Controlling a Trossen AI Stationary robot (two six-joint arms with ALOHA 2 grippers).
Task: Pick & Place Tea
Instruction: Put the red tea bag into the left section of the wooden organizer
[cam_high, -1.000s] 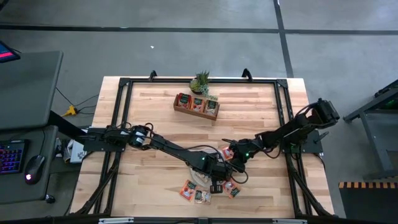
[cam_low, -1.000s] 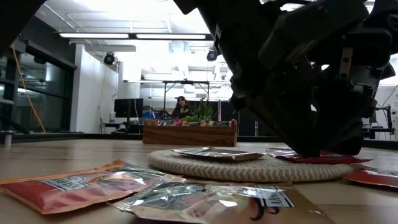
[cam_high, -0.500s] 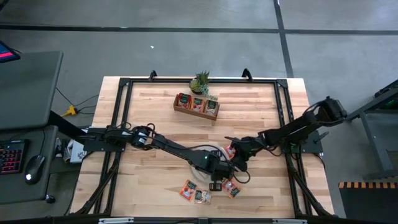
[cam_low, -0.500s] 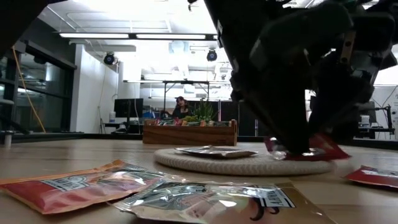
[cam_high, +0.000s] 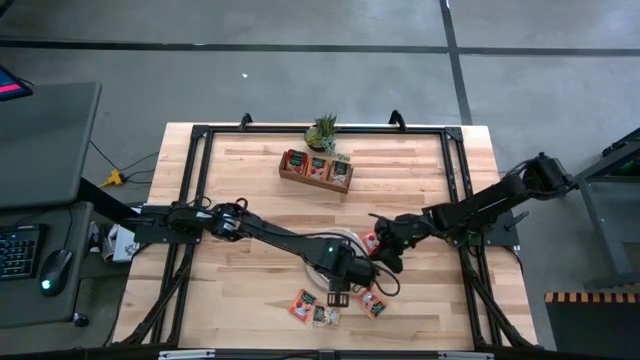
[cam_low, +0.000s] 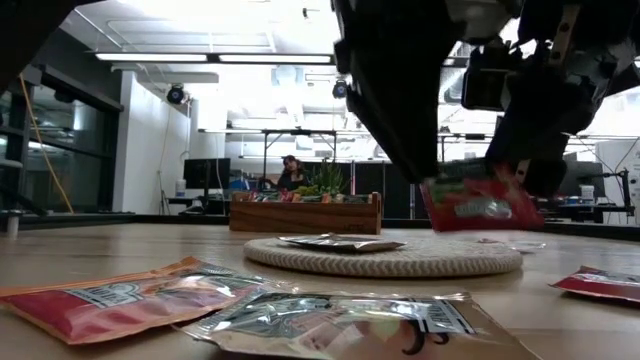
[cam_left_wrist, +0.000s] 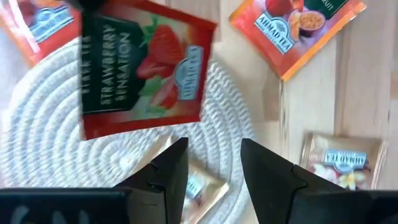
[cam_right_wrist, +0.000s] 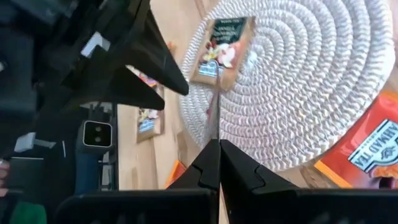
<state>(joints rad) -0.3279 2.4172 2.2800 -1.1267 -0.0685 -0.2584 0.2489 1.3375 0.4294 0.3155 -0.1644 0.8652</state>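
A red tea sachet (cam_low: 470, 205) hangs over the round whitish mat (cam_low: 380, 257), with my right gripper (cam_low: 525, 165) shut on it. The left wrist view shows its strawberry face (cam_left_wrist: 143, 74). My left gripper (cam_left_wrist: 211, 168) stands open just above the mat (cam_left_wrist: 50, 155). It holds nothing and points down over a pale sachet (cam_left_wrist: 202, 186) that lies flat on the mat (cam_right_wrist: 221, 53). In the high view the left gripper (cam_high: 337, 295) is near the table's front and the right gripper (cam_high: 385, 252) is beside it. My right gripper pinches the red sachet's upper edge (cam_low: 505, 180) between its two shut fingers, near a corner, coming slantwise from above. In its own wrist view the sachet shows edge-on (cam_right_wrist: 216, 121) ahead of the fingertips. The sachet hangs tilted below the fingers, clear of the mat.
Loose sachets lie around the mat: near the front edge (cam_high: 303, 305) (cam_high: 323, 318) (cam_high: 372, 303), an orange one (cam_left_wrist: 298, 31) and a beige one (cam_left_wrist: 339, 165). The wooden tray (cam_high: 316, 170) with sachets and a small plant (cam_high: 322, 130) stand at the far side.
My right gripper has risen with the red sachet. The sachet lay flat on the mat, then tipped up, and now hangs clear of it. My left gripper has opened and gone up from the mat.
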